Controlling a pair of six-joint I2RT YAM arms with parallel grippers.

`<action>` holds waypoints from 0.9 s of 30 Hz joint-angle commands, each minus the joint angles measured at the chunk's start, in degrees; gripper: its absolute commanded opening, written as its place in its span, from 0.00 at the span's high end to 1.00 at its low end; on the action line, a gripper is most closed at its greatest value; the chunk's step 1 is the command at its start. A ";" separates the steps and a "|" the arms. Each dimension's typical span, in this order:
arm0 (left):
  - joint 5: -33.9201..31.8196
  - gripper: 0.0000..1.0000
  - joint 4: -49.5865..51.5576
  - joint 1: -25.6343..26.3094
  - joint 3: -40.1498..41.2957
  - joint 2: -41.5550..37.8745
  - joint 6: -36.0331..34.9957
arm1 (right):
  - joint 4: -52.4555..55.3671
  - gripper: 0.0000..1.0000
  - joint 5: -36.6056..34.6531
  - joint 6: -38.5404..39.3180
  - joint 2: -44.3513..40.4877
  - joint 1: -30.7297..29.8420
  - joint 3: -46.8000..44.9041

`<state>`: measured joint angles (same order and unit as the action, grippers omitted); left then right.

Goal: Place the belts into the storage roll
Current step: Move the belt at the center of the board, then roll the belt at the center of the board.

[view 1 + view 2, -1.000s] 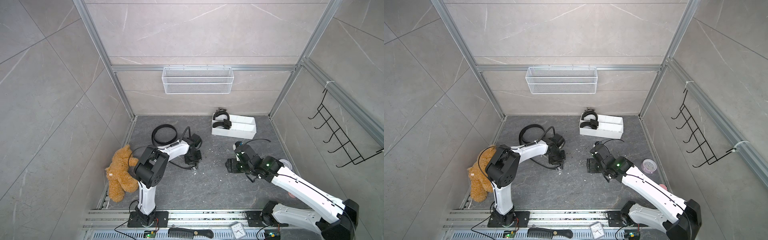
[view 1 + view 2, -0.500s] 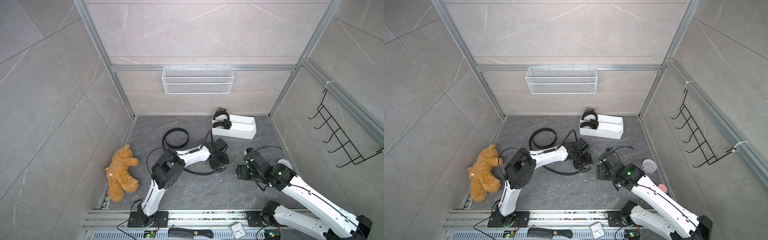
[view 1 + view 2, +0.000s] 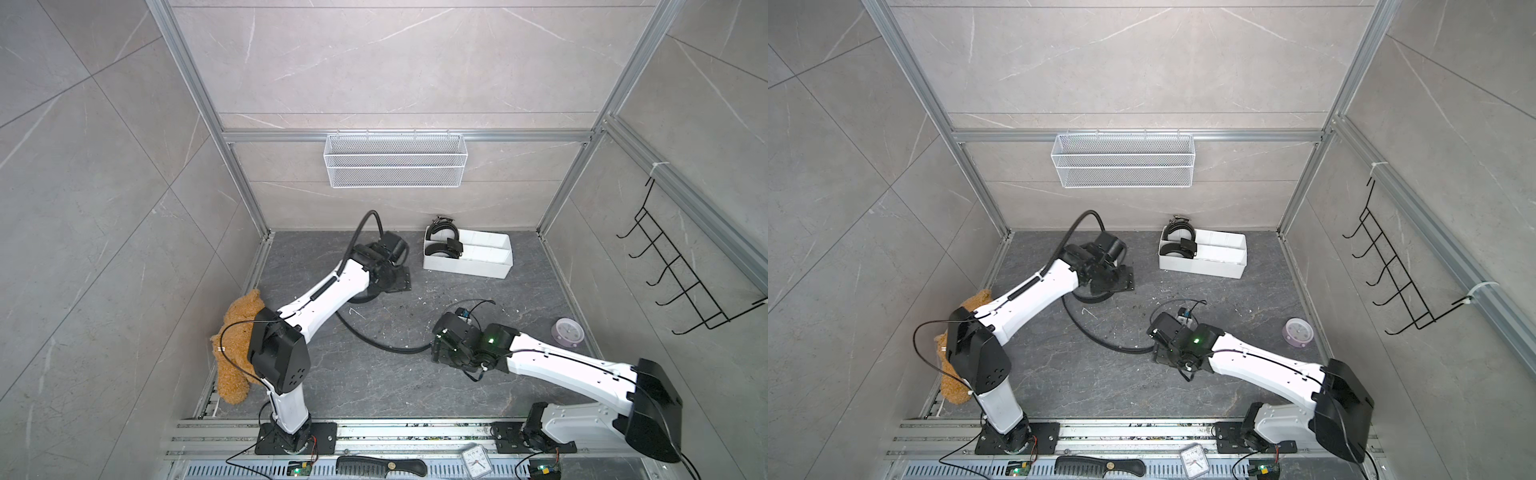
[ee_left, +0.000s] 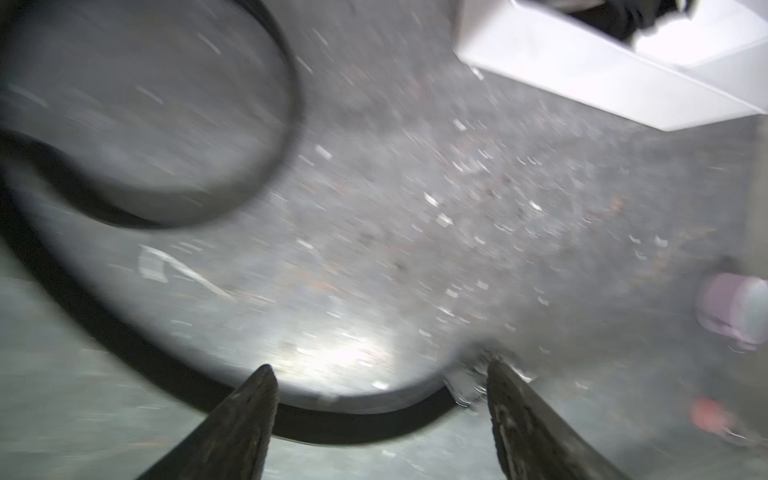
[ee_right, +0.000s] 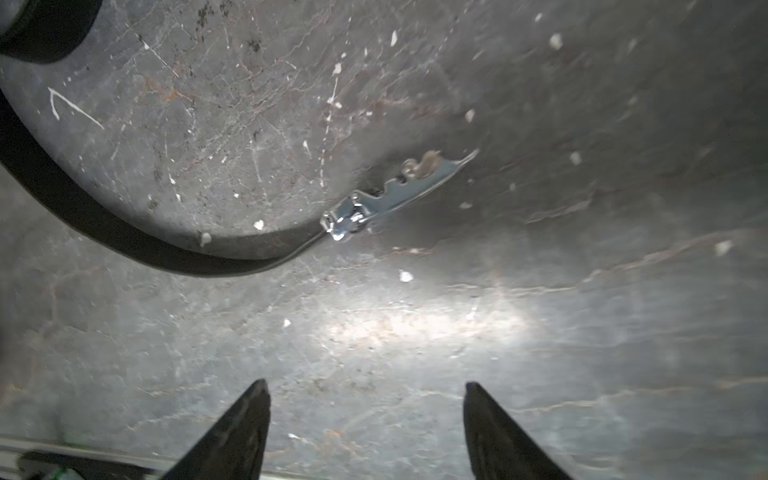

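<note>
Since a second ago your left arm (image 3: 324,295) has swung out toward the tray and pulled back to the rear of the table (image 3: 374,386). Its jaws have gone from nearly closed to wide. The loose belt (image 5: 124,245), then a loop at the rear left, now trails across the middle.

At the far left, the teddy bear (image 3: 237,353) sits against the wall, partly hidden by your left arm's elbow. In the blurred wrist view the left jaws stand wide apart with nothing between them, and the black strap curves across the table beyond the tips.

That belt lies flat, bowing from under your left arm's wrist toward your right arm's wrist. Its metal buckle (image 5: 395,195) rests on the table ahead of the right jaws, clear of both tips.

The storage roll (image 3: 465,268) sits near the rear wall, to the right of the left wrist and apart from it. At its left end, the rear coiled belt (image 3: 444,227) stands up past the rim. The front coiled belt (image 3: 441,250) fills the compartment in front of it. The two right-hand compartments show only white.

Your right arm (image 3: 561,365) reaches in from the front right, and the right jaws are spread wide and hold nothing. A lilac alarm clock (image 3: 567,332) stands near the right wall.
</note>
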<state>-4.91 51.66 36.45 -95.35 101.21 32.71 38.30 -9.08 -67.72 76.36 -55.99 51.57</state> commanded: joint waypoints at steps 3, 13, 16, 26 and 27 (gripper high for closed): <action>-3.27 0.16 4.10 -5.83 2.46 -0.57 -18.37 | -10.89 0.25 -4.35 -14.74 6.85 -1.05 0.74; 1.95 0.19 1.91 -10.18 1.93 5.13 -29.46 | -19.25 0.27 2.23 -19.73 20.18 0.06 3.64; 3.58 0.20 3.87 -10.22 -0.93 8.38 -32.15 | -18.36 0.31 1.84 -19.57 21.86 0.46 3.83; 1.23 0.28 4.54 -10.15 -3.53 16.73 -38.13 | -14.66 0.73 0.51 -13.87 22.96 2.54 0.39; 2.05 0.28 3.66 -10.09 -3.37 17.11 -38.79 | -13.99 0.78 -0.02 -13.34 22.21 2.54 -0.20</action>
<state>-1.91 55.02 26.15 -97.41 116.66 -1.58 19.75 -7.46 -83.55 98.67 -53.76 54.24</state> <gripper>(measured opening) 0.721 0.254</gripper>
